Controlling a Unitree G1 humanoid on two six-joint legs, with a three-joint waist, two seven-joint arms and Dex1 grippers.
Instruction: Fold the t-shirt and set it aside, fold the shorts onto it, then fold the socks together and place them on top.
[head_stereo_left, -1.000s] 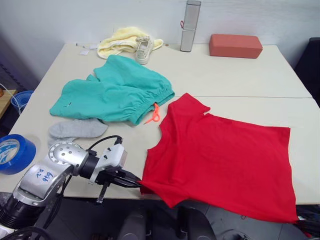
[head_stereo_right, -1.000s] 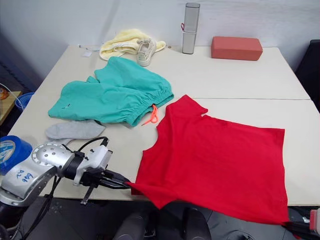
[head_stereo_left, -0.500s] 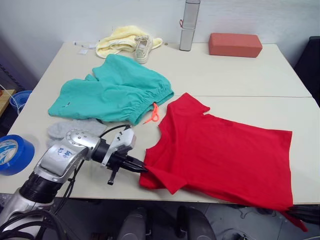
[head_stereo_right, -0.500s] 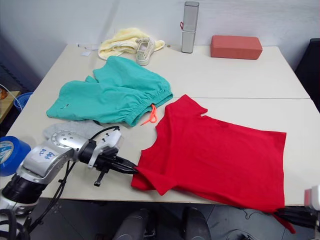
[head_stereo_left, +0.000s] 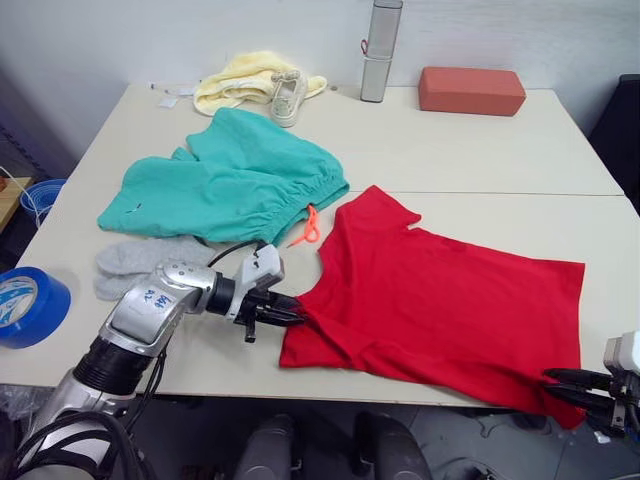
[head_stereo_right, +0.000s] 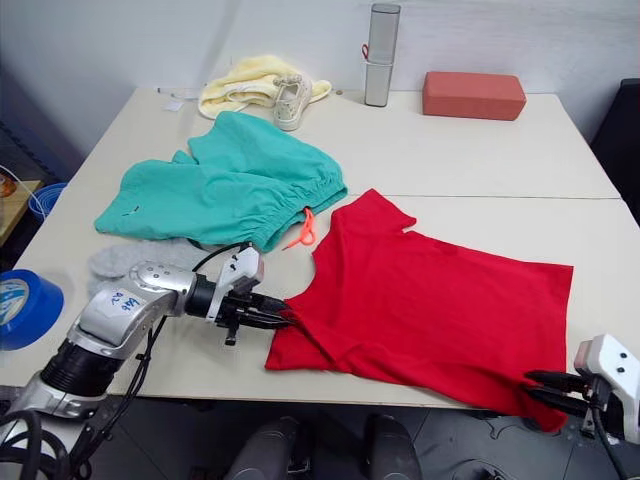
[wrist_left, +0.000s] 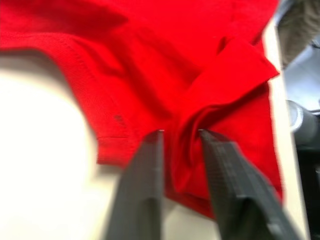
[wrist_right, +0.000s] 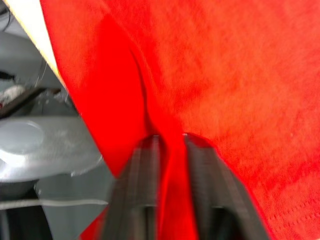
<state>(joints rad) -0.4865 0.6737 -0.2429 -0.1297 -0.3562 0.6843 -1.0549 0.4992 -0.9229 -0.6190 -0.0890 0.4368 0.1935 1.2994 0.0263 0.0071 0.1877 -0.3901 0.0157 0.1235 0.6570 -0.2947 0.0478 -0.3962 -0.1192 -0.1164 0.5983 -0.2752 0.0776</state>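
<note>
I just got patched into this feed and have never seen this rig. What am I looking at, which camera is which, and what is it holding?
This is a two-armed humanoid robot at a table. The two wide pictures come from its head, looking down over its arms. The two close-ups come from cameras on each wrist, looking along that arm's black fingers.

The left gripper is slightly open around the near-left edge of the red t-shirt; the right gripper is slightly open around its near-right corner, at the table's front edge.

Also on the table: the teal shorts, grey socks, a yellow cloth with a small shoe, a metal canister, a red-brown block and a blue tape roll.
</note>
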